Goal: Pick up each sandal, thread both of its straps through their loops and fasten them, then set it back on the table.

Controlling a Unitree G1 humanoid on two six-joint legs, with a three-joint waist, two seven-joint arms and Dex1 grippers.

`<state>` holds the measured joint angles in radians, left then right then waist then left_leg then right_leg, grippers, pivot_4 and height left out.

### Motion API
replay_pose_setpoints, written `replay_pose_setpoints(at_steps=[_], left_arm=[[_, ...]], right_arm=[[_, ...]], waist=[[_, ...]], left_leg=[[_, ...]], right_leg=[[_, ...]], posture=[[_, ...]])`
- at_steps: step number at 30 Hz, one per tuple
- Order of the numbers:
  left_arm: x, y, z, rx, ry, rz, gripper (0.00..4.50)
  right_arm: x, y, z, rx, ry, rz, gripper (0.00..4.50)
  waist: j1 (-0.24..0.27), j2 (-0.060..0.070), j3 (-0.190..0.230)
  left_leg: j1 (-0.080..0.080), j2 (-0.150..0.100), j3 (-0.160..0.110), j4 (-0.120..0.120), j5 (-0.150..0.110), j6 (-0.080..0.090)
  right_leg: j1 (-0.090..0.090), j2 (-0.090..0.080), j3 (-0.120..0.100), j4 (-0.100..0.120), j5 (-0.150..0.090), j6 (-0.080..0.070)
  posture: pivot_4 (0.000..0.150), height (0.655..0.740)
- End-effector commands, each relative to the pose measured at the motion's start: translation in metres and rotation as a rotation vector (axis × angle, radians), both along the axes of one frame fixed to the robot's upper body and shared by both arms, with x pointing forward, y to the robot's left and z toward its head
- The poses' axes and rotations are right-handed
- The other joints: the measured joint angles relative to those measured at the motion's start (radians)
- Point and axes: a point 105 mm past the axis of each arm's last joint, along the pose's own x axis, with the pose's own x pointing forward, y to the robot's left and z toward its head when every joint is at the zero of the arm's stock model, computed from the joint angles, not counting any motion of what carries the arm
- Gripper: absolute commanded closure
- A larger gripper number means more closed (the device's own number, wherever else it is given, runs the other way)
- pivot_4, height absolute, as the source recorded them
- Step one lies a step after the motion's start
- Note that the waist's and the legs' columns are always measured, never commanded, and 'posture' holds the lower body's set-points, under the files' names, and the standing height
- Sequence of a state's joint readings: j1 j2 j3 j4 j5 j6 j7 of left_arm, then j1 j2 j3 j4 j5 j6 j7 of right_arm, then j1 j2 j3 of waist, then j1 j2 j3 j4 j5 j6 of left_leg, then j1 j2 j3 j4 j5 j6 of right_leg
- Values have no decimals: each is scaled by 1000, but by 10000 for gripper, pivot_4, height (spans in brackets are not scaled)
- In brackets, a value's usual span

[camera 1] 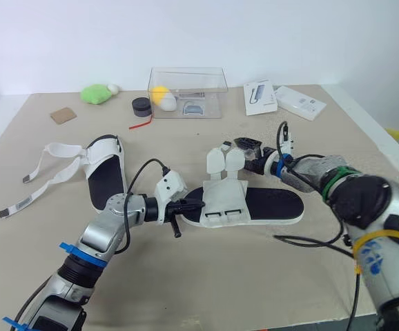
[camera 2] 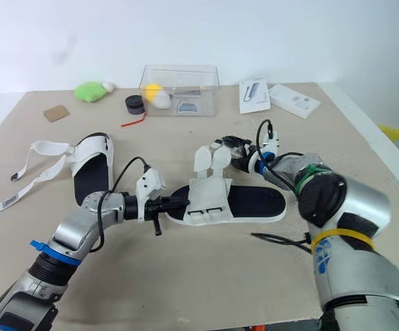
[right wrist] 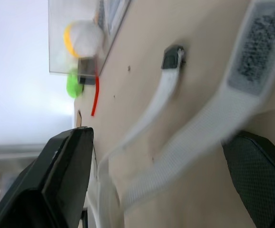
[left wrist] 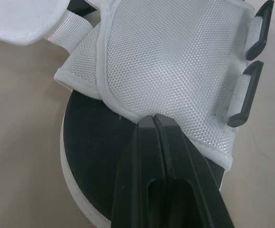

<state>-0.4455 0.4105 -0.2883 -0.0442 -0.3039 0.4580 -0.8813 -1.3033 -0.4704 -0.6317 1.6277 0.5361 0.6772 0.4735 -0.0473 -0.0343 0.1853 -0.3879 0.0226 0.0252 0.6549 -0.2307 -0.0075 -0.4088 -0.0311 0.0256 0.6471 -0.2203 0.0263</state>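
Observation:
A white sandal with a black insole (camera 1: 272, 204) lies in the middle of the table, its mesh flap (camera 1: 224, 200) over the toe part. My left gripper (camera 1: 189, 205) is at the toe end, shut, its tips (left wrist: 152, 118) against the hem of the mesh flap (left wrist: 175, 61). The two strap ends (camera 1: 225, 160) stick up behind the sandal. My right gripper (camera 1: 250, 156) is beside them, open, with a strap (right wrist: 213, 128) running between its fingers (right wrist: 61, 180). A second sandal (camera 1: 106, 176) lies at the left with its long straps (camera 1: 44, 172) loose on the table.
At the back stand a clear box (camera 1: 188, 92) holding small items, a green plush (camera 1: 96, 93), a black tin (camera 1: 141, 105), a red strip (camera 1: 139, 125), a cardboard piece (camera 1: 63, 115) and two white boxes (camera 1: 260, 96) (camera 1: 299, 101). The table's edge runs along the right.

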Motion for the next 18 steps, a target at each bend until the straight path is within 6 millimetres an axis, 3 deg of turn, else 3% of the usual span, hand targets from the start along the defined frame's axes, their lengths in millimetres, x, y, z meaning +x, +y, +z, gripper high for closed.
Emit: replay_pose_setpoints(at_steps=[1,2,5,8,11,15,18], left_arm=[[0,5,-16,49,43,20,45000],[-1,5,-16,49,43,20,45000],[-1,5,-17,51,44,20,45000],[0,5,-17,52,42,21,45000],[1,6,-16,52,40,24,45000],[2,6,-16,55,40,23,45000],[3,7,-17,58,40,22,45000]], right_arm=[[9,-4,5,16,-21,-63,8742],[9,-3,6,19,-28,-63,12111],[10,0,11,12,-73,-60,28526],[9,3,26,-111,-230,-8,42750],[-2,17,53,-209,-467,95,44609],[-40,44,87,-441,-897,257,44609],[-74,61,85,-767,-1272,404,44609]], waist=[[1,0,0],[1,0,0],[1,0,-1],[1,1,-1],[1,1,-1],[3,2,-2],[3,3,-2]], left_leg=[[0,0,0,0,0,0],[0,0,0,0,0,0],[0,2,1,0,0,0],[-1,3,1,0,0,0],[-1,4,1,0,0,0],[-4,5,0,0,0,0],[-4,6,0,0,0,0]], right_leg=[[0,0,0,0,0,0],[0,1,0,0,0,0],[-1,2,1,0,1,0],[-1,3,1,0,1,-1],[-2,4,1,-1,1,-1],[-5,5,1,-1,1,-1],[-6,6,1,0,2,-2]], posture=[[1500,7400],[1500,7400],[1500,7400],[1500,7400],[1500,7400],[1500,7400],[1500,7400]])
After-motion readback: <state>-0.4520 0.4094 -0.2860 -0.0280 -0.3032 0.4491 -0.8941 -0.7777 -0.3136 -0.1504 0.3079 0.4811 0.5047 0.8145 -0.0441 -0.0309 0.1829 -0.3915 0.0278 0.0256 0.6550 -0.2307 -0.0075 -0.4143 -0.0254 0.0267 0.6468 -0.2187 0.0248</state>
